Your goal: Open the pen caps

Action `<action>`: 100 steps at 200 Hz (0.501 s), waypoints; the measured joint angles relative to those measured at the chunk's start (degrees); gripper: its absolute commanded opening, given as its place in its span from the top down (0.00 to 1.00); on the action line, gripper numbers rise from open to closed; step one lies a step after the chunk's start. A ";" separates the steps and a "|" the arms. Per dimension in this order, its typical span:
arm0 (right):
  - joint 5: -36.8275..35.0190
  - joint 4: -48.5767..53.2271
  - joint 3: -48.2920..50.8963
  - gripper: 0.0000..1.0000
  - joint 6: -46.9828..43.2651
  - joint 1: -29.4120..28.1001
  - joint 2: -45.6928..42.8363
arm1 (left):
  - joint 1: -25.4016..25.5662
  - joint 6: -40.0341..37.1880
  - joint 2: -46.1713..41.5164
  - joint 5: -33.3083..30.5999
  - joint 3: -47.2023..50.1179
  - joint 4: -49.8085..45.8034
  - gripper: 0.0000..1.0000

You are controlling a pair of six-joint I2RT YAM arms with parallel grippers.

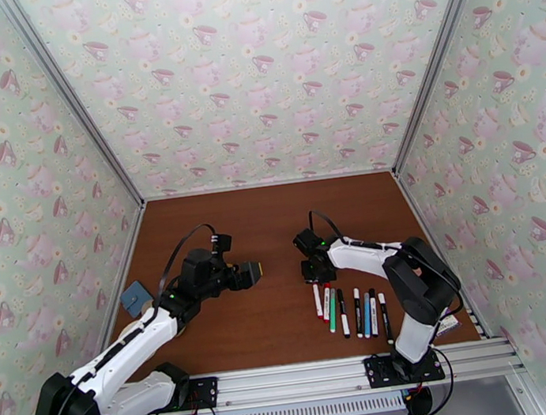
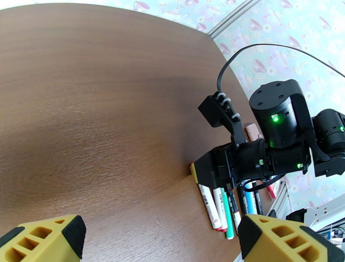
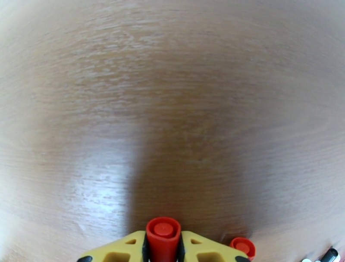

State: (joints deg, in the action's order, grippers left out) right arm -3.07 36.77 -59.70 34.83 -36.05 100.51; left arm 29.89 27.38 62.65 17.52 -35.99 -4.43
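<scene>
Several pens [image 1: 349, 310] lie side by side on the brown table [image 1: 267, 221] in front of the right arm's base, with white, green, blue and black barrels. My right gripper [image 1: 313, 276] is down at the far end of the leftmost pens. In the right wrist view its yellow fingers [image 3: 125, 250] are shut on a red pen cap [image 3: 163, 235]. A second red cap [image 3: 243, 247] lies just to the right. My left gripper [image 1: 255, 272] hovers to the left of the row, open wide and holding nothing, with its fingertips [image 2: 56, 237] far apart. The left wrist view also shows the pens [image 2: 217, 209].
A blue square object [image 1: 135, 298] sits near the left wall beside the left arm. A small pack [image 1: 449, 326] lies at the right edge by the right arm's base. The metal rail [image 1: 333, 372] runs along the near edge.
</scene>
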 measured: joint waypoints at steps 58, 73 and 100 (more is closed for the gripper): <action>0.50 -2.97 -0.07 0.81 1.64 0.00 -4.74 | 0.00 2.75 0.00 2.93 0.31 1.11 0.04; 1.03 -4.42 -0.26 0.81 2.21 0.00 -7.48 | 0.11 4.04 0.02 4.09 0.39 1.66 0.04; 3.26 -8.37 -0.39 0.83 3.26 0.00 -12.07 | 0.85 6.49 0.31 5.66 1.16 3.65 0.07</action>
State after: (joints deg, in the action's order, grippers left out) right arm 0.19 28.40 -60.10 38.09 -36.05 88.44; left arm 30.74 33.87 62.96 23.18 -34.83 -0.78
